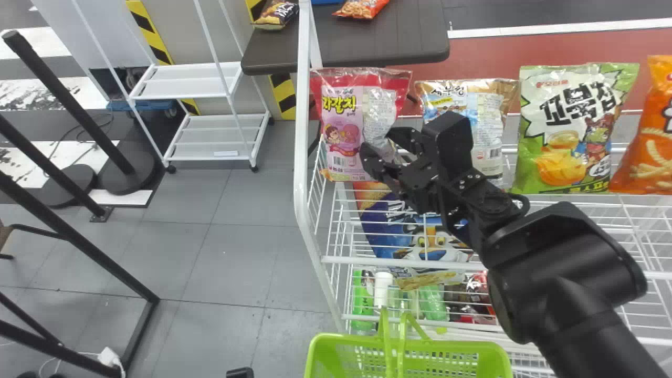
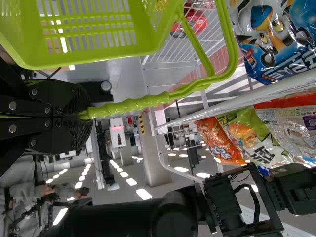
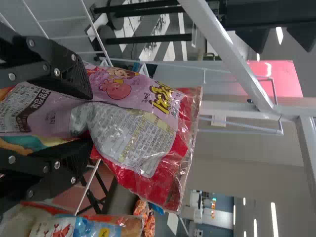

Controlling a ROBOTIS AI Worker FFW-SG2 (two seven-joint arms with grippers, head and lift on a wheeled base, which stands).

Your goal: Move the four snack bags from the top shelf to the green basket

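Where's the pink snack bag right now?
In the head view, the pink snack bag is just right of the white post, left of the blue-and-gold bag, with the right gripper at its right side.

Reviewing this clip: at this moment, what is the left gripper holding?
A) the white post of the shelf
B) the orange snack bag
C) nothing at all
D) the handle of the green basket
D: in the left wrist view, the left gripper is closed on the end of the green handle, which belongs to the basket.
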